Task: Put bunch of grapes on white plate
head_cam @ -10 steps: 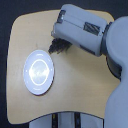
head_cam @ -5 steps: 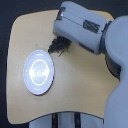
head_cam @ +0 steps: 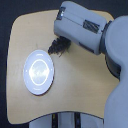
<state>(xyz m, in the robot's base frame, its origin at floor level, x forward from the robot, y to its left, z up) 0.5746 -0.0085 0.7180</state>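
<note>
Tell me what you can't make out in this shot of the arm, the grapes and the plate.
- Gripper: hidden in the exterior view under the arm's grey housing; open or shut, unknown.
- Bunch of grapes: partly covered by the arm, blurred; whether it is gripped or lying on the table is unclear.
- White plate: glare washes out its surface.

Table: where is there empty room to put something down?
Bare wood lies on the table to the exterior view's right of the plate, and along the edge above the plate. The plate itself is bare. It is crowded at the top middle, where the arm covers the grapes.
</note>
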